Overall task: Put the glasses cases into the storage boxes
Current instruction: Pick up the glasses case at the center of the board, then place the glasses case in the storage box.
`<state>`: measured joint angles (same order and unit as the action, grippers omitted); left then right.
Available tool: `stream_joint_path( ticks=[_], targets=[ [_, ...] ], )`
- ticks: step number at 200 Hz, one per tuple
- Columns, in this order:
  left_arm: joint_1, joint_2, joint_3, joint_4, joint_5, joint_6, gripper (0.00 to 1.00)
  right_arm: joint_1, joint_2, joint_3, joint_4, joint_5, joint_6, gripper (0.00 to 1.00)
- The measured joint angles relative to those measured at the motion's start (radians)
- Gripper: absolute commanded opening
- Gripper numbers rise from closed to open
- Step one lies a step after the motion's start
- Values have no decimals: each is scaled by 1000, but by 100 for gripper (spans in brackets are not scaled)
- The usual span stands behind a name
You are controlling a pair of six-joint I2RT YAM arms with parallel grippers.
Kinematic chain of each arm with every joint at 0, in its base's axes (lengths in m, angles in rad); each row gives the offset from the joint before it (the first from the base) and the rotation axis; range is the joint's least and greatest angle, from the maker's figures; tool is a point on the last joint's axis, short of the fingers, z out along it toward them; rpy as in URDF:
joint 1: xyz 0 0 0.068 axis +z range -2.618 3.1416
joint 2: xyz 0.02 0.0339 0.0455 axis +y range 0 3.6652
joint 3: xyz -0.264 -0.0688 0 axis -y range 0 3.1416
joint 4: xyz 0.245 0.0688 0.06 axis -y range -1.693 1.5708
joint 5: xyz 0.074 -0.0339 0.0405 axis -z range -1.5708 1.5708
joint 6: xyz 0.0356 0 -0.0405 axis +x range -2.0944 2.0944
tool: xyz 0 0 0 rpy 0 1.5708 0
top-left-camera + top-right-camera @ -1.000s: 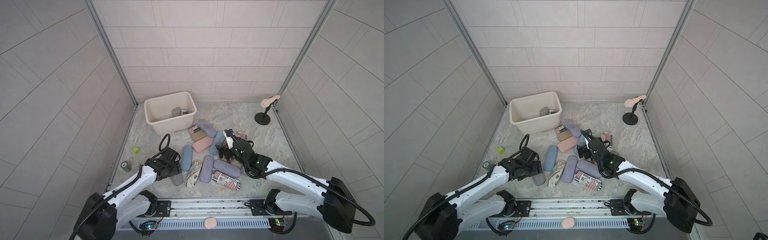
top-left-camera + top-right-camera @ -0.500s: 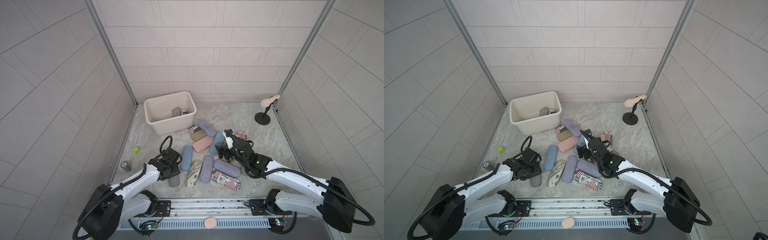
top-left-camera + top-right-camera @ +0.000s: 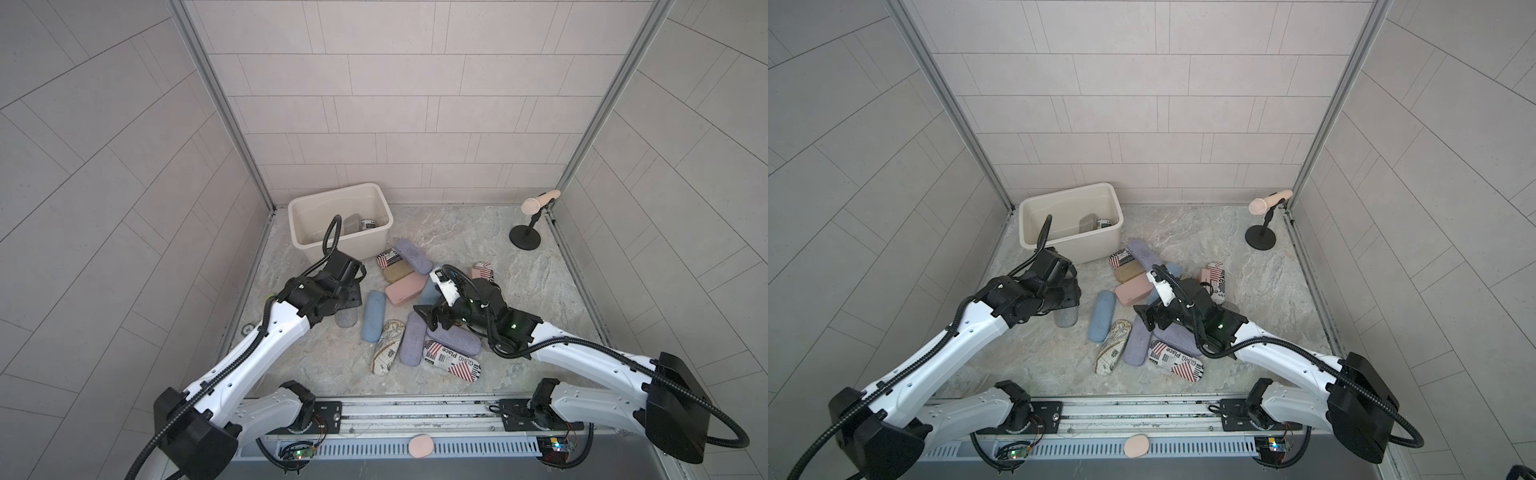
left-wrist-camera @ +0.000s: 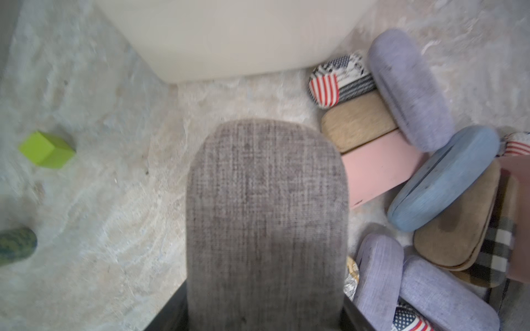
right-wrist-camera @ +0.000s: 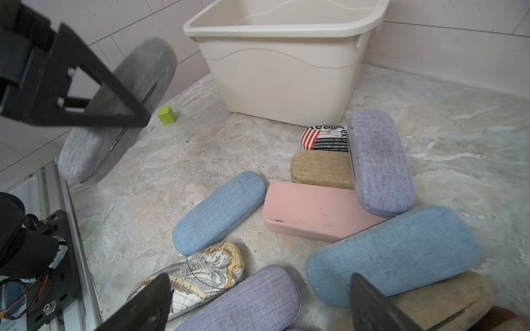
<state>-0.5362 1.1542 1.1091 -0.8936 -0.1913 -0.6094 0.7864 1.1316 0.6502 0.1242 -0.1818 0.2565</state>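
Note:
My left gripper point(image 3: 347, 297) is shut on a grey glasses case point(image 4: 266, 215), held clear of the floor and tilted, just in front of the cream storage box point(image 3: 357, 248). The same grey case point(image 5: 120, 109) shows between the black fingers in the right wrist view. Two cases point(image 3: 354, 222) lie inside the box. My right gripper point(image 5: 259, 289) hangs open over the pile, above a lilac case point(image 5: 252, 298) and beside a light blue case point(image 5: 393, 255). Pink point(image 3: 405, 290), tan point(image 3: 398, 273), blue point(image 3: 373, 316) and flag-print point(image 3: 451, 361) cases lie on the floor.
A green cube point(image 4: 47, 149) and a dark can point(image 4: 17, 243) sit on the floor left of the box. A microphone stand point(image 3: 525, 237) stands in the back right corner. Tiled walls close in three sides. A pink pad point(image 3: 420, 445) rests on the front rail.
My left gripper closed on the grey case and lifted it off the floor, towards the box. The right gripper has barely moved over the pile.

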Motion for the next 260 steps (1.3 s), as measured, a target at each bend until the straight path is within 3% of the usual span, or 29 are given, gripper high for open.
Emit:
stream_joint_path(
  ticks=[35,61,98,133,198,260],
  targets=[
    [50,167,218,-44,-14,121,51,-1,-6,-5,4,16,-1,97],
    [163,293,380,-51,18,195,51,-1,-35,-15,7,50,-1,97],
    [302,488,633,-51,55,257,51,-1,-62,-16,10,99,0,97],
    [367,672,814,-4,81,279,49,-1,-54,-16,6,124,-2,97],
    [392,965,968,79,127,274,47,-1,-48,-16,-1,145,-2,97],
    [401,1016,968,89,144,266,47,-1,-45,-16,-1,146,-2,97]
  ],
)
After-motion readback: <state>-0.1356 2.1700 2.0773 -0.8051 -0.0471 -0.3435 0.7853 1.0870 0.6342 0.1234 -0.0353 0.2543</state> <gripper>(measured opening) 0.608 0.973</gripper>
